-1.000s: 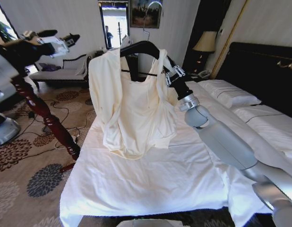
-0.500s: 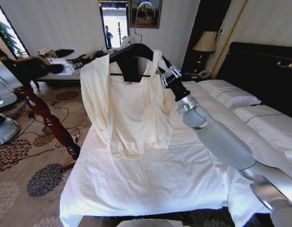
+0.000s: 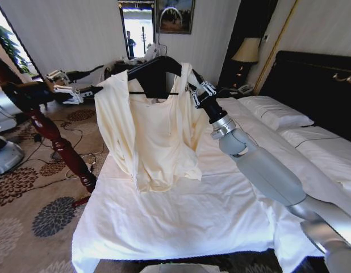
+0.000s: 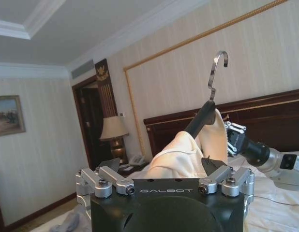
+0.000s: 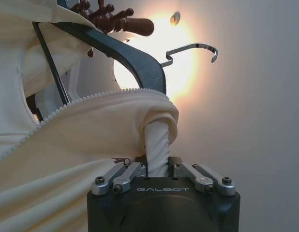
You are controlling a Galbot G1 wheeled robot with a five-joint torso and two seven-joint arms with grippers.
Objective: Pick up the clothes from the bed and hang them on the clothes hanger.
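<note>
The cream clothes (image 3: 153, 136) hang draped over the black clothes hanger (image 3: 158, 63), held up above the white bed (image 3: 181, 222). My right gripper (image 3: 198, 94) is shut on the hanger's right shoulder through the fabric. In the right wrist view its fingers pinch the fabric-wrapped hanger arm (image 5: 156, 140), with the silver hook (image 5: 193, 48) beyond. My left gripper (image 3: 73, 92) hovers open to the left of the shirt, by the stand. In the left wrist view it (image 4: 161, 169) faces the hook (image 4: 218, 72) and the clothes (image 4: 181, 157).
A dark red turned-wood stand (image 3: 50, 133) leans at the left beside the bed's corner; its knobbed top (image 5: 115, 21) shows just past the hanger. Cables lie on the patterned carpet (image 3: 45, 216). Pillows (image 3: 278, 114) and a lamp (image 3: 246, 51) sit at the far right.
My right arm has carried the hanger and shirt leftward, toward the stand. My left gripper has come lower, to the level of the shirt's shoulder.
</note>
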